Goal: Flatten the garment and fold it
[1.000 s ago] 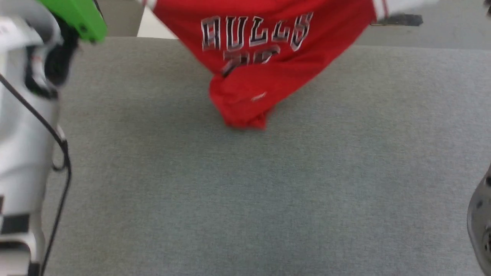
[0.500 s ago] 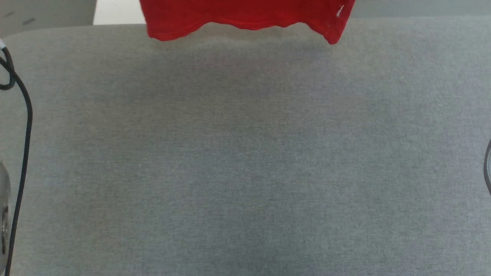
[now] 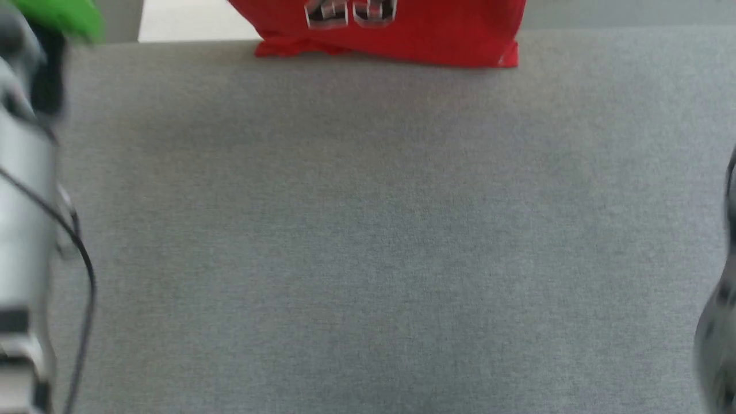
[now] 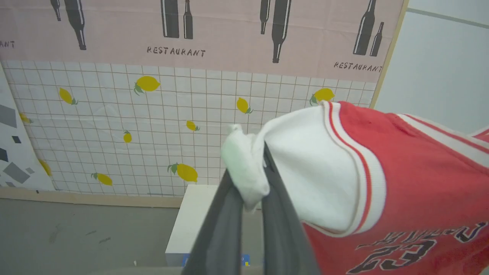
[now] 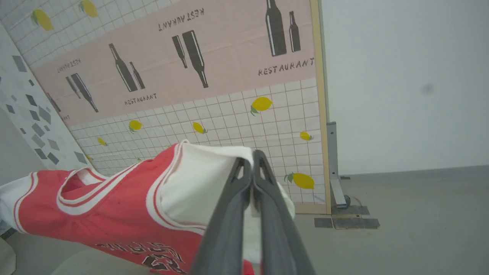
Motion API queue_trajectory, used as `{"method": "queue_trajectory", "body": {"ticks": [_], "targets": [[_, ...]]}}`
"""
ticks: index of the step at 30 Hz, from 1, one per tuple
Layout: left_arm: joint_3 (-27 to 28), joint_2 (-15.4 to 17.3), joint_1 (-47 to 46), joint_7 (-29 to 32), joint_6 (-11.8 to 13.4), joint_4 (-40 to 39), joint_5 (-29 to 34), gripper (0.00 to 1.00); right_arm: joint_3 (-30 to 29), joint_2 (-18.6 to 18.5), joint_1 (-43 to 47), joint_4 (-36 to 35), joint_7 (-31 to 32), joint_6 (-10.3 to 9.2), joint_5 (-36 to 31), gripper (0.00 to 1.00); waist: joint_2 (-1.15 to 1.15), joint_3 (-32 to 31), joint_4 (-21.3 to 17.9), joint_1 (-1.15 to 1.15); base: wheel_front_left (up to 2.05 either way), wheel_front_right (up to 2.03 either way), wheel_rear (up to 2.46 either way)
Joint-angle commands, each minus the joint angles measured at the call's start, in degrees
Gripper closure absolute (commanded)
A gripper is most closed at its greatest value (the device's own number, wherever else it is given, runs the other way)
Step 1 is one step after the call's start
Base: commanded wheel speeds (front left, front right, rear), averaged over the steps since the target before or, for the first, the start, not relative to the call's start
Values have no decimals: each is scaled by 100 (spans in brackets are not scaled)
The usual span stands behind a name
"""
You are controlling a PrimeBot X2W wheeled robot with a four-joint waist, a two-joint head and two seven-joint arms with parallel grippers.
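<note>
The grey cloth-covered table (image 3: 368, 230) is the reference for everything here. Beyond its far edge stands a wall panel (image 4: 191, 95) printed with dark bottles, the word RESTAURANT and yellow lemons on a grid.

The garment (image 3: 402, 34) hangs spread over the table's far edge, chest side facing the robot. Its red lower edge is down at that edge, but blur hides whether it touches. A low white box (image 4: 191, 217) sits on the floor past the same edge.

At the table's left side, a pale blurred forearm (image 3: 23, 230) carries a black cable (image 3: 80, 259).

Above the far edge, the left gripper (image 4: 250, 168) is clamped on a bunch of the garment's (image 4: 401, 172) white sleeve. The right gripper (image 5: 250, 162) has its fingers pressed together on the garment's (image 5: 95, 214) other white sleeve.
</note>
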Motion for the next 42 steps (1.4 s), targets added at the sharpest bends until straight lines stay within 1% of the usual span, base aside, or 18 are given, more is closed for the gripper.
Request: {"method": "queue_trajectory", "body": {"ticks": [1,2,4,9,11,13,14,16,18,21,24,27,29,33,34,37,39,42], "targets": [[18,25,492,-97,25,-194,-96,100,-53,-8,541,-300,107,-8,265,100,0,-342,144,-1,0,0,0],[-13,15,1256,-151,129,-547,-129,100,-77,-11,1413,-868,324,-8,522,100,0,-553,188,-1,0,0,0],[-16,-21,2068,-180,286,-923,-200,100,-118,39,2375,-1417,555,-8,658,100,0,-777,224,-1,0,0,0],[-9,-245,4122,-108,829,-1902,-483,100,-96,230,4722,-2531,980,-8,426,100,0,-1201,297,-1,0,0,0],[-48,-296,4797,-33,1021,-2104,-544,100,-172,337,5440,-2775,1024,-8,311,100,0,-1306,311,-1,0,0,0],[-52,-385,5383,26,1195,-2271,-659,100,-192,405,6065,-2837,1088,-8,194,100,0,-1395,317,-1,0,0,0],[-90,-401,5609,83,1261,-2311,-674,100,-202,406,6320,-2842,1087,-8,65,100,0,-1429,335,-1,0,0,0],[-135,-454,6048,207,1366,-2337,-775,100,-92,246,6816,-2833,1042,-8,-432,100,0,-1505,343,-1,0,0,0],[-181,-463,6396,298,1466,-2285,-811,100,-166,336,7158,-2721,935,-8,-560,100,0,-1586,344,-1,0,0,0],[-226,-458,6792,480,1615,-2189,-878,100,-217,361,7556,-2484,879,-8,-865,100,0,-1681,369,-1,0,0,0],[-277,-370,6960,668,1771,-2045,-833,100,-278,330,7728,-2282,854,-8,-1127,100,0,-1751,397,-1,0,0,0],[-385,-238,6954,849,1976,-1927,-638,100,-337,297,7760,-2110,929,-8,-1383,100,0,-1808,425,-1,0,0,0],[-429,-235,6898,904,2024,-1917,-593,100,-296,330,7731,-2047,1048,-8,-1467,100,0,-1854,432,-1,0,0,0],[-487,-276,6814,921,2065,-1950,-552,100,15,352,7611,-1867,1418,-8,-1457,100,0,-1912,418,-1,0,0,0],[-464,-299,6786,865,2053,-1968,-574,100,74,363,7545,-1865,1587,-8,-1422,0,0,-1919,419,-1,0,0,0],[-444,-318,6762,786,2048,-2074,-578,100,60,374,7493,-2068,1806,-8,-1308,0,0,-1919,446,-1,0,0,0],[-408,-319,6758,711,2041,-2170,-592,100,-10,332,7509,-2364,2075,-8,-1152,0,0,-1908,467,-1,0,0,0],[-385,-301,6760,651,2043,-2299,-586,100,-404,348,7525,-2931,2494,-8,-924,0,0,-1889,500,-1,0,0,0]]}}
